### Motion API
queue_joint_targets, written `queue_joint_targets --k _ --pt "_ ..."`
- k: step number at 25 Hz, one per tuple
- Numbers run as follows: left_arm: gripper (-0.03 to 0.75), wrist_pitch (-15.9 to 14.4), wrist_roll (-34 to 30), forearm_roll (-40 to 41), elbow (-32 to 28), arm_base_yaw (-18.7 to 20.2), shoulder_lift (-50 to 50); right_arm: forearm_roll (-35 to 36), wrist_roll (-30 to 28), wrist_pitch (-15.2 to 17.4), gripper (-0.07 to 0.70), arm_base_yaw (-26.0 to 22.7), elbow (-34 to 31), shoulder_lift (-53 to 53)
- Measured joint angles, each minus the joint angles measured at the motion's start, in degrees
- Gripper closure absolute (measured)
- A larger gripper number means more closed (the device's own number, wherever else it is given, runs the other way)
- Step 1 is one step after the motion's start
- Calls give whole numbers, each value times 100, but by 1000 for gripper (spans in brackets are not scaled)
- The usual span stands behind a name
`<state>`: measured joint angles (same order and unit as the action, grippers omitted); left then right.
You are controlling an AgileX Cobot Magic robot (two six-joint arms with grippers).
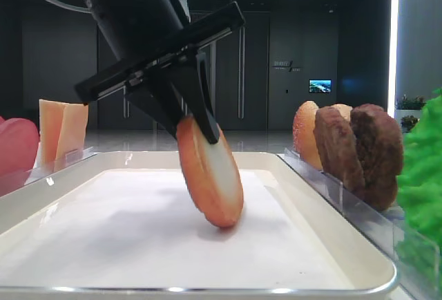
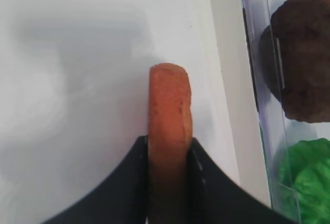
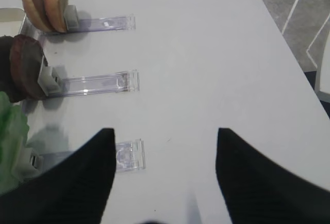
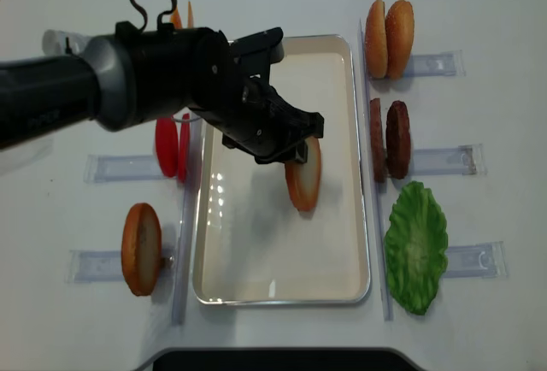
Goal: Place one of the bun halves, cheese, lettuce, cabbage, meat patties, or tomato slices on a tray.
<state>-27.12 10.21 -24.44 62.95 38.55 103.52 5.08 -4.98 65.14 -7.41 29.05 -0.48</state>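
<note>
**Bun half reaches the tray, not yet released**

A bun half [image 2: 170, 110] stands on edge, pinched between the left gripper's [image 1: 200, 124] fingers. It tilts, its lower rim touching or just above the white tray [image 1: 103, 238]. Judged from this, only releasing remains. The right gripper [image 3: 165, 146] hangs over the surface, fingers spread, holding nothing.

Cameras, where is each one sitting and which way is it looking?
Low exterior view: at the tray rim, looking across; left tool pinches a bun half.
Overhead view: looks straight down; left arm shows.
Left wrist: looks down the shut tool at that bun half.
Right wrist: looks down at the table; right tool open, empty.
Both wrist views share the meat patties and lettuce.
</note>
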Motion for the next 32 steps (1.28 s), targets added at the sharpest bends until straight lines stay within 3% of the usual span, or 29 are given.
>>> queue_joint_targets --k 7,10,14,17,21,27,32 --pt "577 -75 -44 279 6 0 5 0 0 0 222 0 0 0" --pt "491 -261 19 524 18 0 5 0 0 0 222 0 0 0" --pt "249 -853 430 1084 18 -153 5 0 0 0 222 0 0 0" --pt "142 -1401 544 1440 18 -432 -133 0 0 0 222 0 0 0" --pt "113 -2086 976 2009 348 -675 -671 0 0 0 222 0 0 0" --pt "111 -3439 1517 3036 1379 -675 -957 0 0 0 222 0 0 0" --pt "111 -3868 1423 3389 1697 -974 -957 0 0 0 222 0 0 0"
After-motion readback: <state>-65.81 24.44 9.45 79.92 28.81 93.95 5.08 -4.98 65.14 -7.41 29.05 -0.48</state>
